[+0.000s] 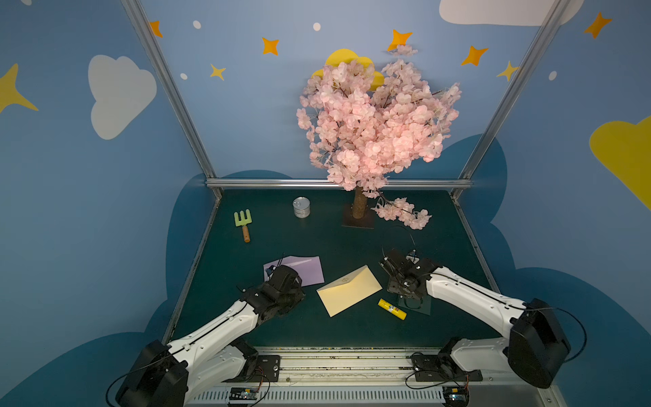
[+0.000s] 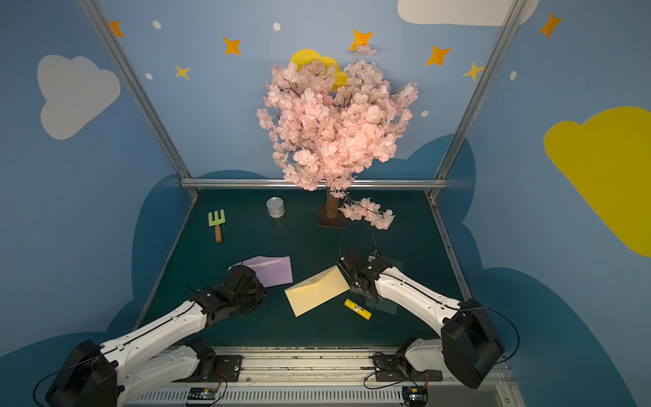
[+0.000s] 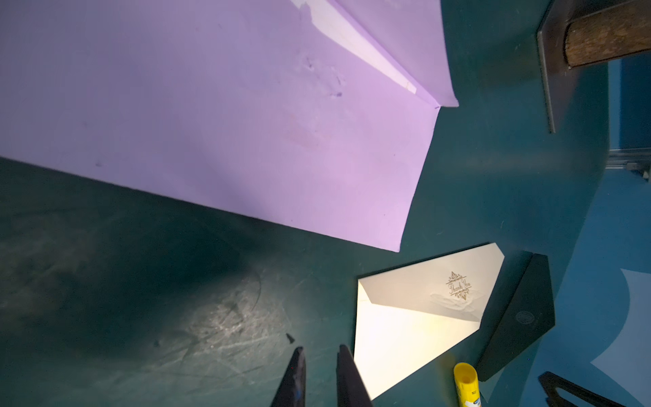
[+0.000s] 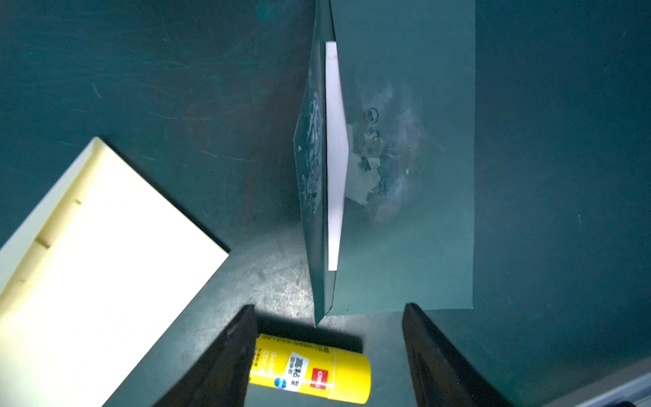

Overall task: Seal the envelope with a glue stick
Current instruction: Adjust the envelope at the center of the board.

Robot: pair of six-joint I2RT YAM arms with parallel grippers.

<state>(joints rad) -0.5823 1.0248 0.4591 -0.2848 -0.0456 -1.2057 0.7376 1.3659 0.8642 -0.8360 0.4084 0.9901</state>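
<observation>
Right gripper (image 4: 329,313): jaws wide apart, holding nothing, poised directly over the glue stick (image 4: 310,370). In the right wrist view one finger crosses in front of the stick's base end; the other stands clear beyond the capped end. Glue stick: lying flat on the table (image 1: 317,239), cap on, just beside the near right corner of the yellow envelope (image 1: 348,290), with the dark green envelope (image 4: 405,246) close on its other side. Long axis: roughly along the line from finger to finger, not across it; a squeeze from this pose would likely meet the ends, so a wrist turn seems needed to take the barrel by its sides. Left gripper (image 3: 318,356): jaws nearly together with a narrow gap, empty, low over bare table near the purple envelope (image 1: 310,269). The yellow envelope lies between it and the stick, making the right arm plainly the nearer.
</observation>
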